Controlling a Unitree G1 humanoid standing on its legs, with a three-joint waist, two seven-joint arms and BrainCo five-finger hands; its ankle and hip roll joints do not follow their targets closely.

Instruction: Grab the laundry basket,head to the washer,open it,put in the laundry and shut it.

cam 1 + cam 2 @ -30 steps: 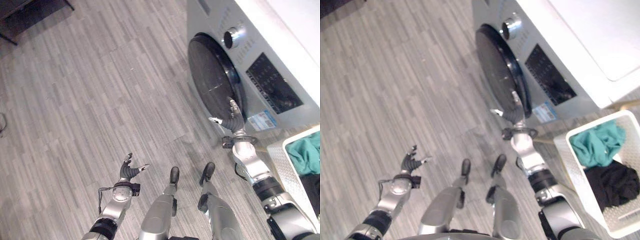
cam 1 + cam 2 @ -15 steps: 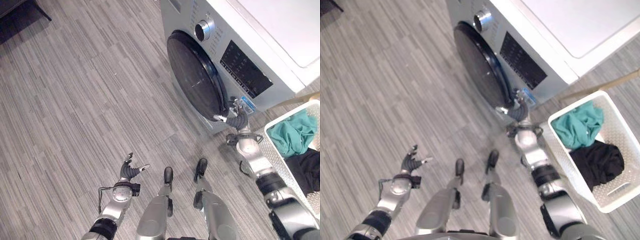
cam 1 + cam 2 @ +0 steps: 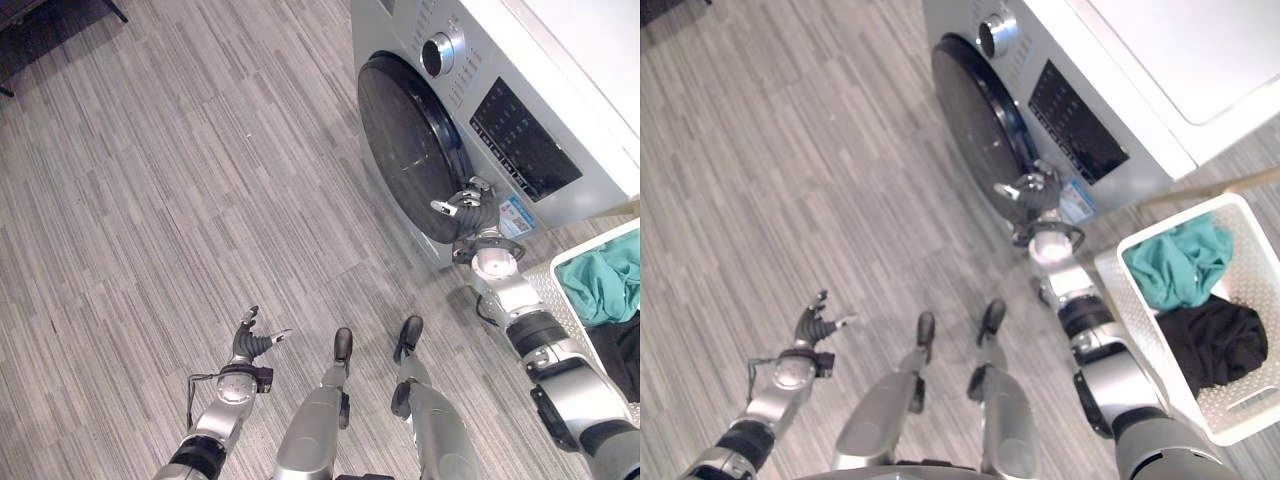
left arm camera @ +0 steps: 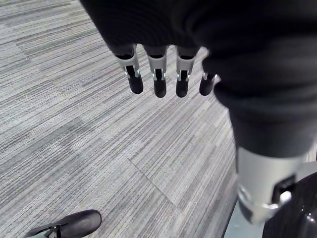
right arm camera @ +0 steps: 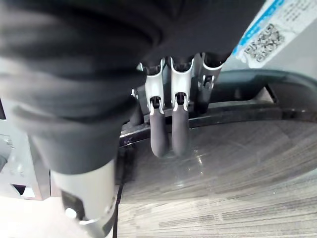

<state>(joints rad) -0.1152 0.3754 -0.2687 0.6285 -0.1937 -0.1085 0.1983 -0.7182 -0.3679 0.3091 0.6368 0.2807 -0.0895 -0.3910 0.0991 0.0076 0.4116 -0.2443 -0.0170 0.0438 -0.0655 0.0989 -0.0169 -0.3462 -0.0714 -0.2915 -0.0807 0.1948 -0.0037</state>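
While basket is sitting beside washer, right hand is holding open fingers at door rim; pull-open is coming next. Left hand is hanging relaxed, holding nothing.

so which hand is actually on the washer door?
The right hand: it is at the rim of the dark round washer door. The left hand hangs open over bare floor, apart from the washer.

right hand now open at washer door rim
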